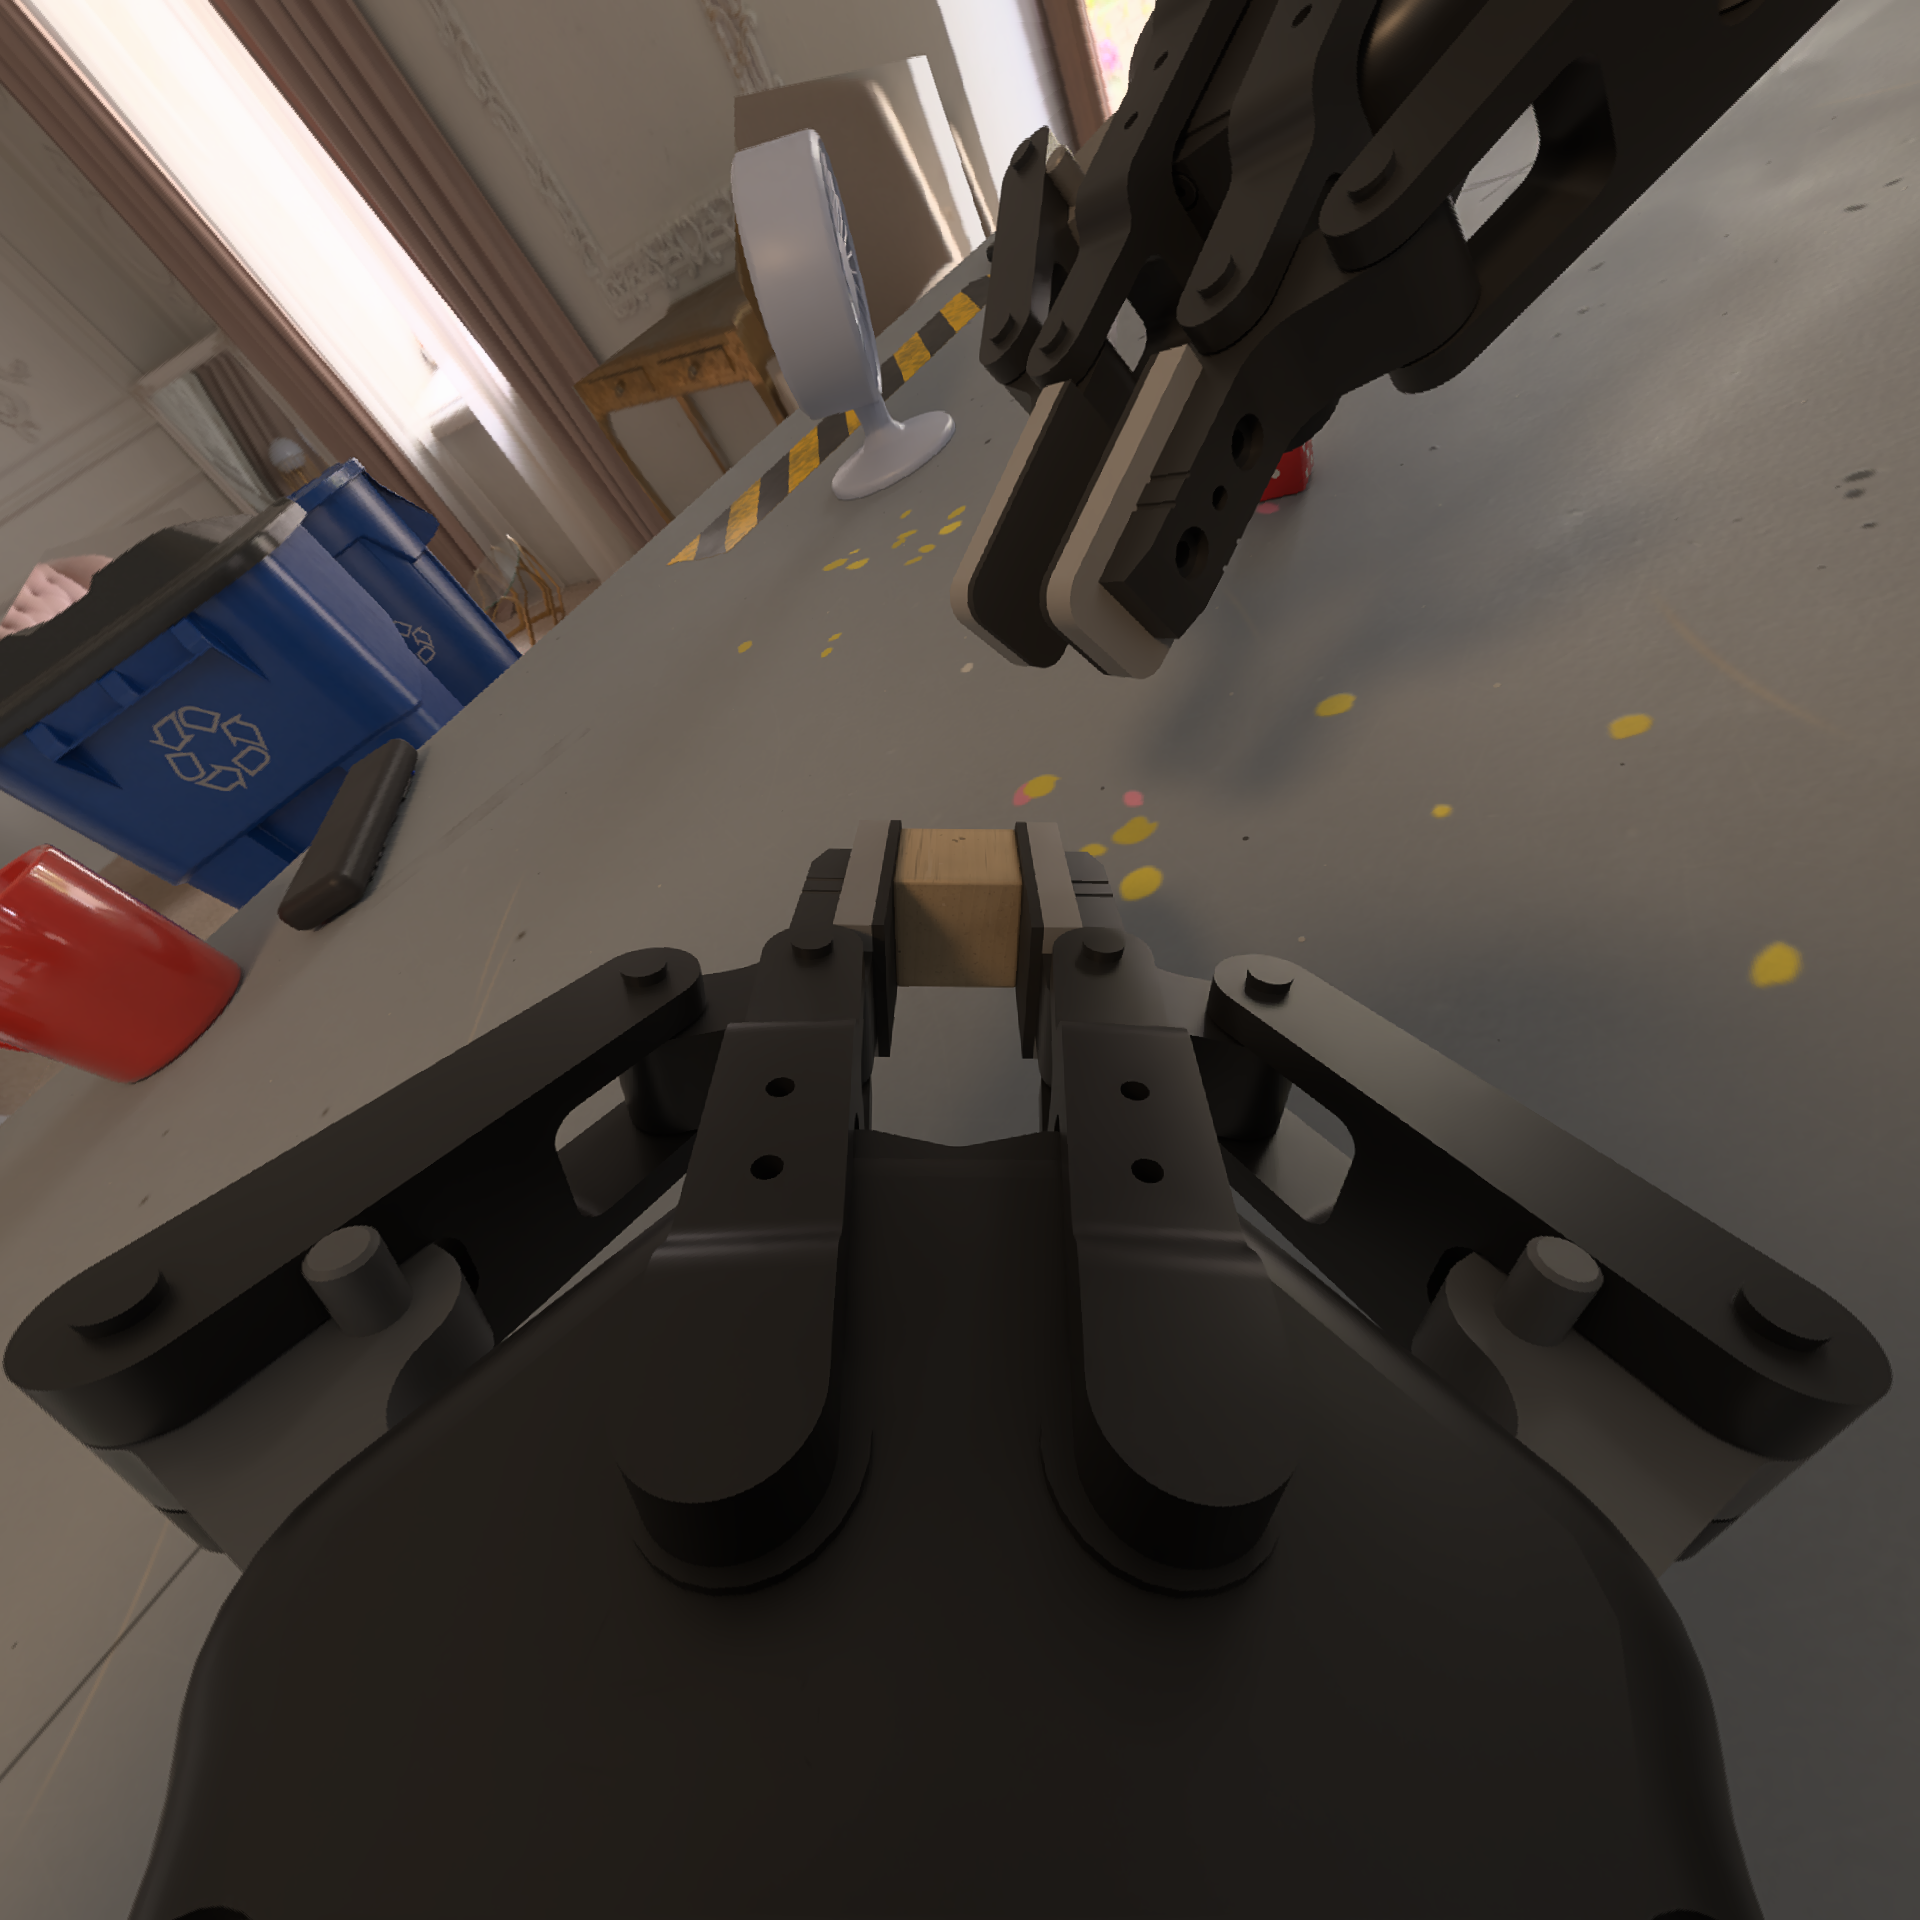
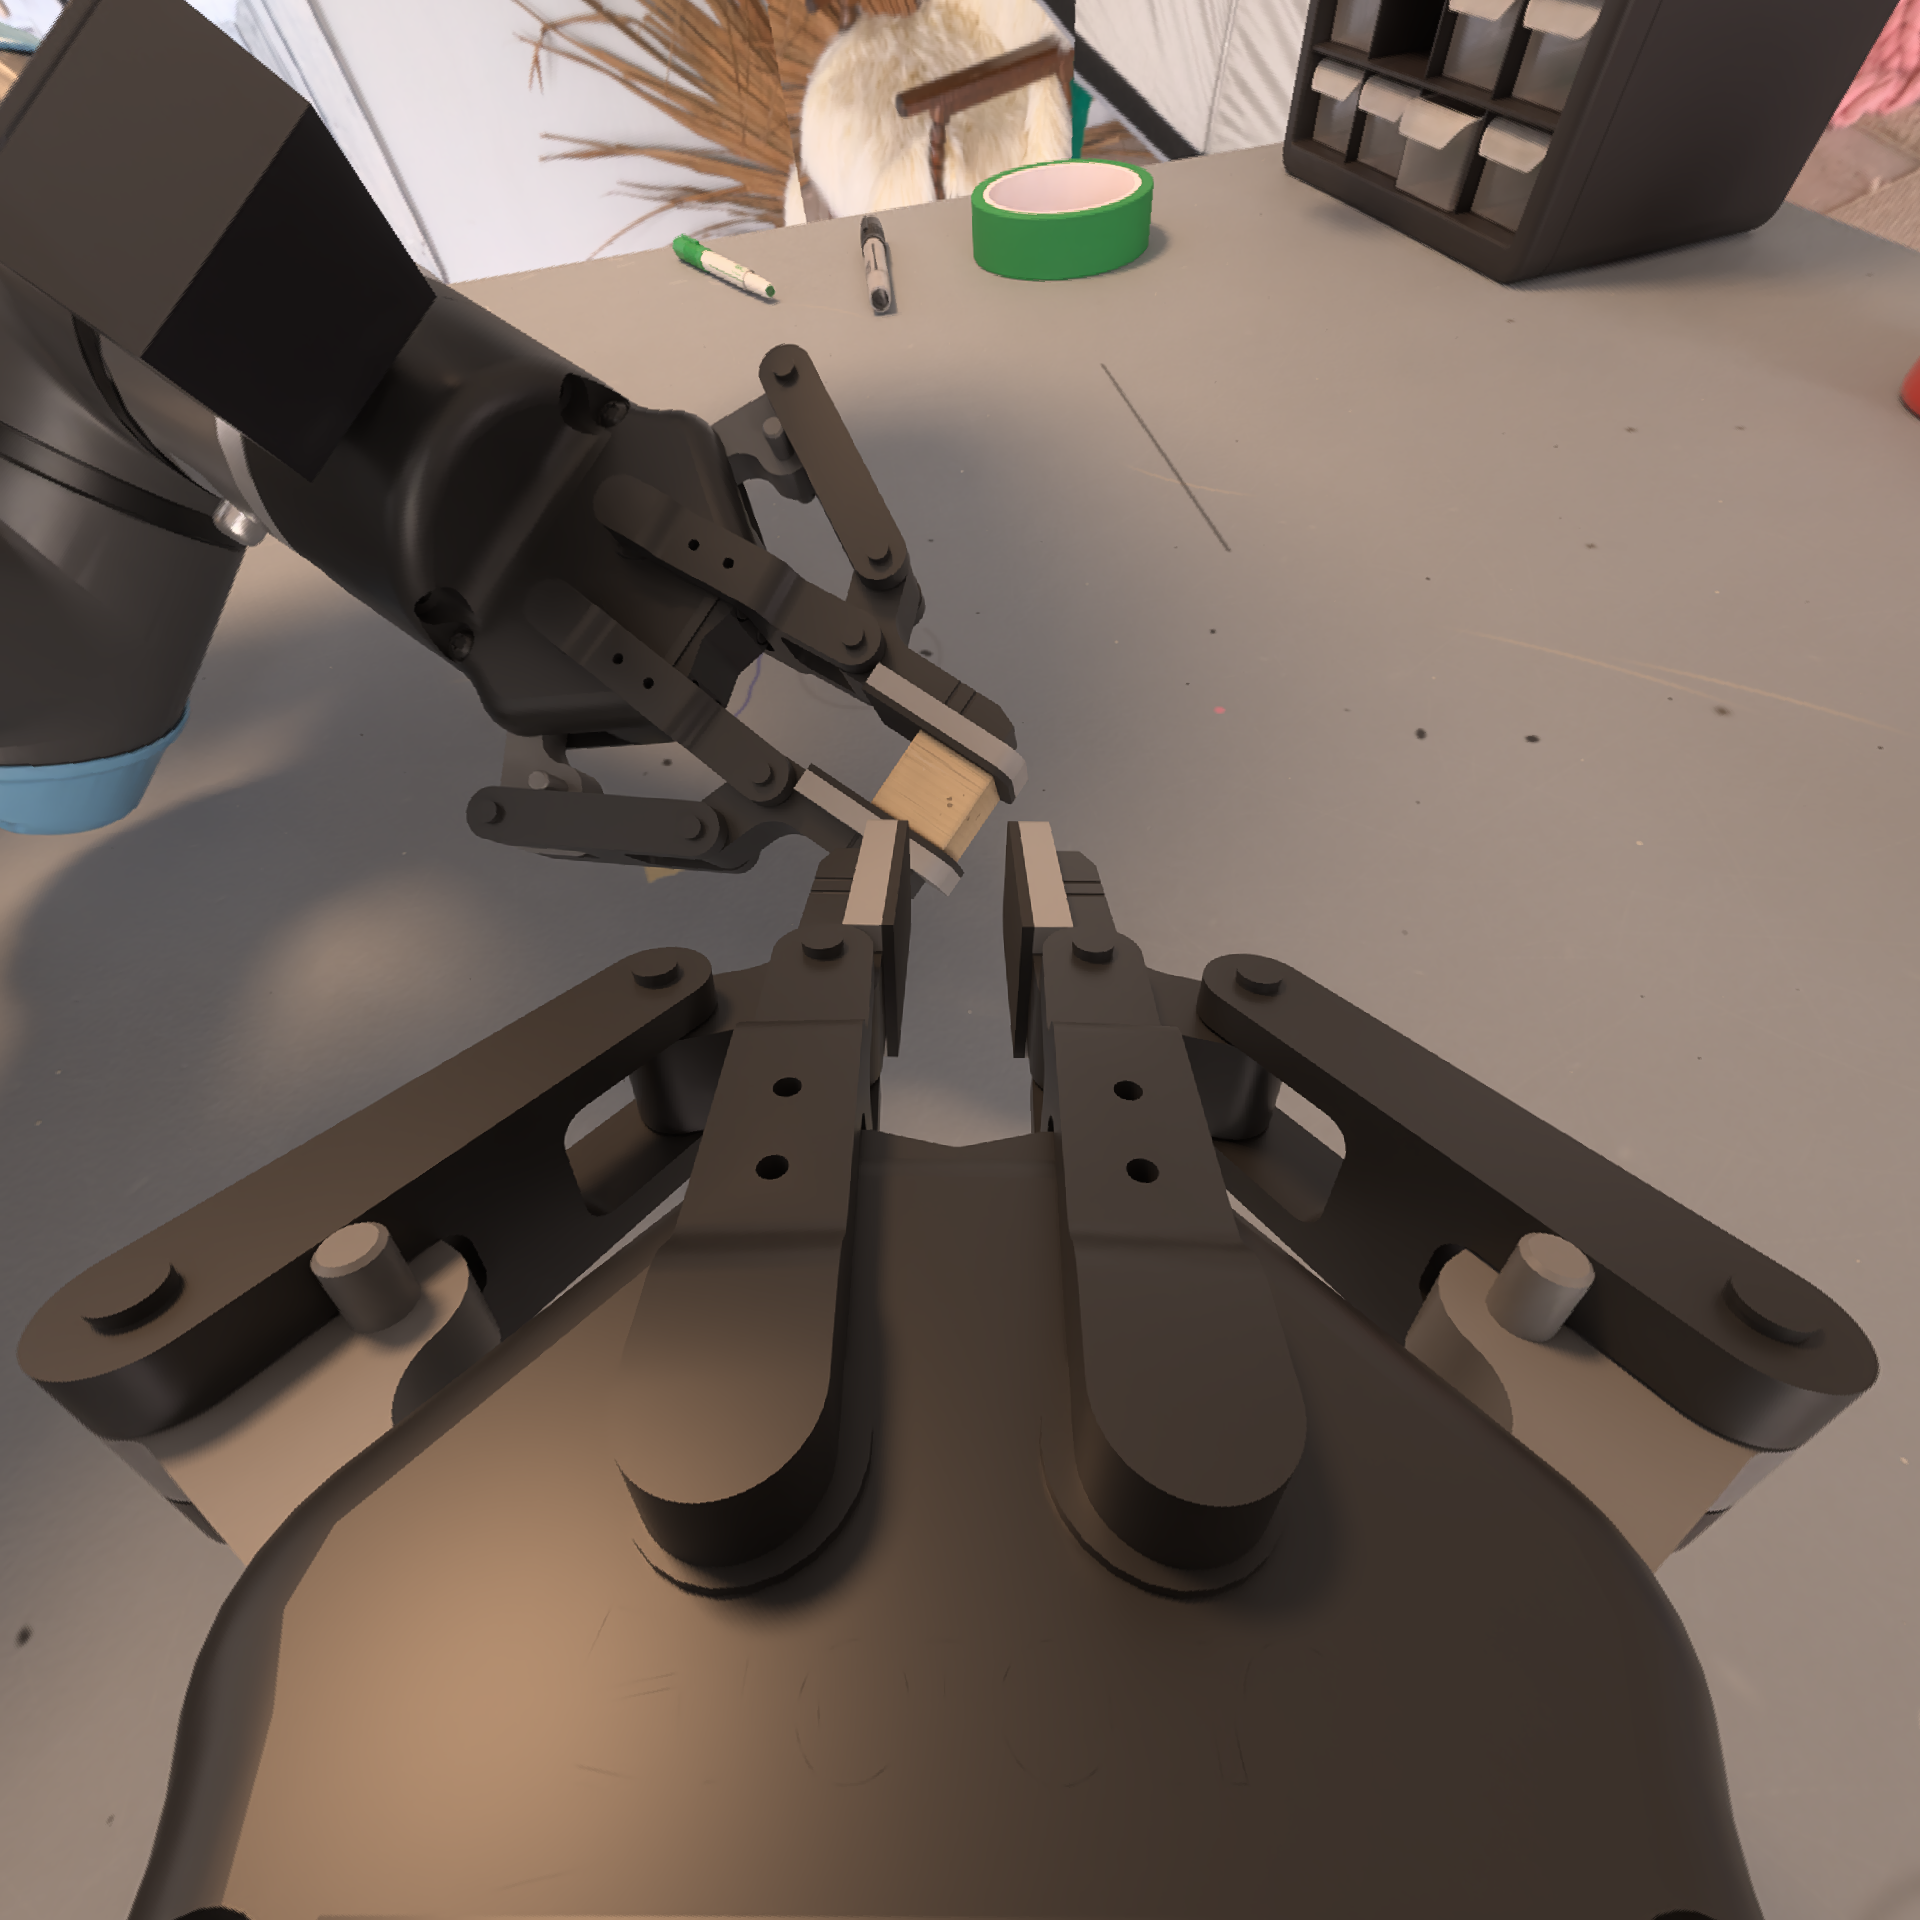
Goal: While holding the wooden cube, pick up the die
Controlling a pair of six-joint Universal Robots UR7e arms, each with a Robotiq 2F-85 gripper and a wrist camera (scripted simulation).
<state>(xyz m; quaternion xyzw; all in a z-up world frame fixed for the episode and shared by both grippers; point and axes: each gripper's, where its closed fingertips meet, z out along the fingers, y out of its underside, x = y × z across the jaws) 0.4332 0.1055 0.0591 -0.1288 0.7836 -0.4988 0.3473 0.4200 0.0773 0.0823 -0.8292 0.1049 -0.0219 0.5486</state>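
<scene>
My left gripper (image 1: 956, 844) is shut on the wooden cube (image 1: 956, 914), a small pale block held between the pads above the grey table (image 1: 1455, 1039). In the right wrist view the left gripper (image 2: 971, 826) and the cube (image 2: 925, 795) are just ahead of my right gripper (image 2: 956, 868). The right gripper's jaws stand a little apart with nothing between them. In the left wrist view the right gripper (image 1: 1070, 644) hangs over the table, pointing down. A small red object (image 1: 1288, 468), possibly the die, peeks out behind it, mostly hidden.
A white fan (image 1: 821, 312) stands near the table's striped edge, and a black bar-shaped object (image 1: 348, 831) and a red mug (image 1: 94, 956) are at the table's left edge in the left wrist view, with a blue bin (image 1: 229, 707) beyond. A green tape roll (image 2: 1060, 218), two markers (image 2: 722, 265) and a black drawer box (image 2: 1538, 125) are at the far side.
</scene>
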